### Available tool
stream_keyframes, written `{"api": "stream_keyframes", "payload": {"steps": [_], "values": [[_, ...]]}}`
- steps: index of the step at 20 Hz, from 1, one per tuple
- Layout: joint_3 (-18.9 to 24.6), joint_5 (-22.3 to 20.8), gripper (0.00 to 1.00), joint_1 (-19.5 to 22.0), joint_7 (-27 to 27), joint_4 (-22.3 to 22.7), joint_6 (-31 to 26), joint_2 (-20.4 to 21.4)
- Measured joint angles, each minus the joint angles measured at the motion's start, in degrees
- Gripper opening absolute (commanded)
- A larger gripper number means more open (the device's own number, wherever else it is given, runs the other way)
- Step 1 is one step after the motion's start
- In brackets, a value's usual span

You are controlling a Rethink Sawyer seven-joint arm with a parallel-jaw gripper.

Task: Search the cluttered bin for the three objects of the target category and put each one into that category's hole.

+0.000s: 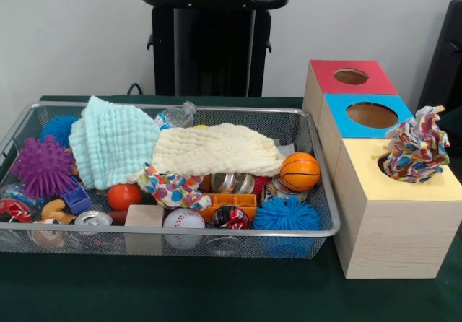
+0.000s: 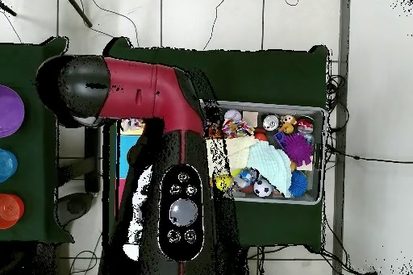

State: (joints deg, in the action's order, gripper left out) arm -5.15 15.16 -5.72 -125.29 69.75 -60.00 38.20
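The wire mesh bin [image 1: 216, 232] sits on the green table, full of clutter. One dotted white fabric piece [image 1: 170, 187] lies in it at the front middle, partly under the cream towel [image 1: 216, 151]. A second dotted piece [image 1: 416, 145] stands bunched in the hole of the yellow-topped box [image 1: 404, 185] and sticks out above it, hiding most of the hole. A third piece does not show. The overhead view shows the bin [image 2: 316, 199] to the right of the red and black arm [image 2: 161, 127], which covers the boxes. The gripper shows in neither view.
A mint-green towel [image 1: 112, 141] lies over the bin's back left. Around it are an orange basketball [image 1: 299, 171], a baseball [image 1: 183, 219], a purple spiky ball [image 1: 42, 166], a blue fuzzy ball [image 1: 286, 214] and cans. Blue-topped [image 1: 372, 115] and red-topped [image 1: 351, 76] boxes stand behind the yellow one.
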Motion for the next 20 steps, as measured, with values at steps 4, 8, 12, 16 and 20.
{"api": "stream_keyframes", "payload": {"steps": [4, 8, 12, 16, 20], "values": [[0.0, -2.3, 0.00, 0.8, 0.0, 0.0, 0.0, 0.4], [0.0, -4.3, 0.00, 2.3, 0.0, 0.4, 0.0, 0.4], [0.0, -5.8, 0.00, 3.5, 0.0, 1.0, 0.5, 0.4], [0.0, -7.4, 0.00, 4.6, 0.0, 2.0, 2.1, 0.4], [0.0, -8.7, 0.00, 4.8, 0.0, 2.2, 3.4, -0.1]]}}
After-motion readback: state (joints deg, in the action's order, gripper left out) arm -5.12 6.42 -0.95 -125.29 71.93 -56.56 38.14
